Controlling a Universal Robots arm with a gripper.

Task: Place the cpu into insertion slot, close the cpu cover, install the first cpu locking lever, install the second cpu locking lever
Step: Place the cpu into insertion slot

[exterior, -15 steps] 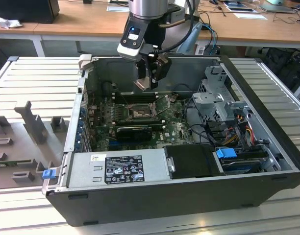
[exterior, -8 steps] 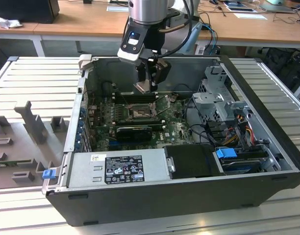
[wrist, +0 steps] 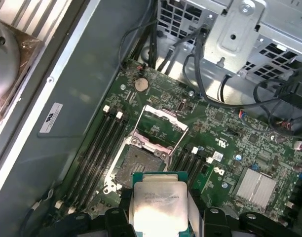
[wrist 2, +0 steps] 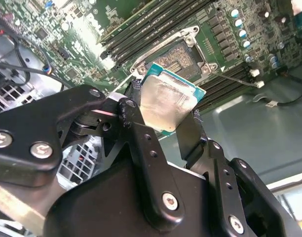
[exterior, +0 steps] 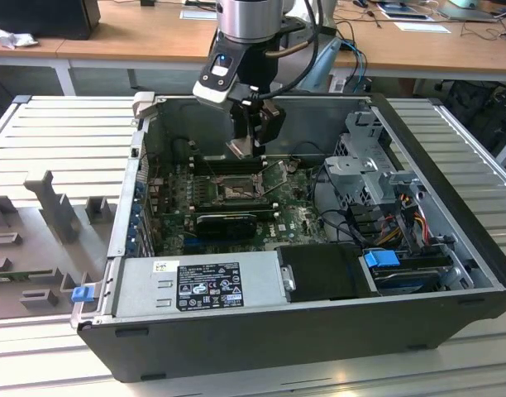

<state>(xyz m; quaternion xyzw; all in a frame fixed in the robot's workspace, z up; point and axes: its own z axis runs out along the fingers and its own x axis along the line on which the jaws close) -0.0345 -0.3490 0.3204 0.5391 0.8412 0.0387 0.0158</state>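
Above the open dark computer case (exterior: 261,339), the black gripper (wrist 2: 163,111), jaws clenched on the flat silvery square cpu (wrist: 158,202), hangs over the black-rimmed insertion slot (wrist: 137,160) with its thin metal cpu cover (wrist: 163,121) swung open, so placing seems in hand, needing square alignment.

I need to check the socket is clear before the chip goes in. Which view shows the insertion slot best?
The first wrist view: the insertion slot lies open, nearly whole. In the second wrist view the cpu hides part of it; the exterior view shows it from afar, beneath the end effector.
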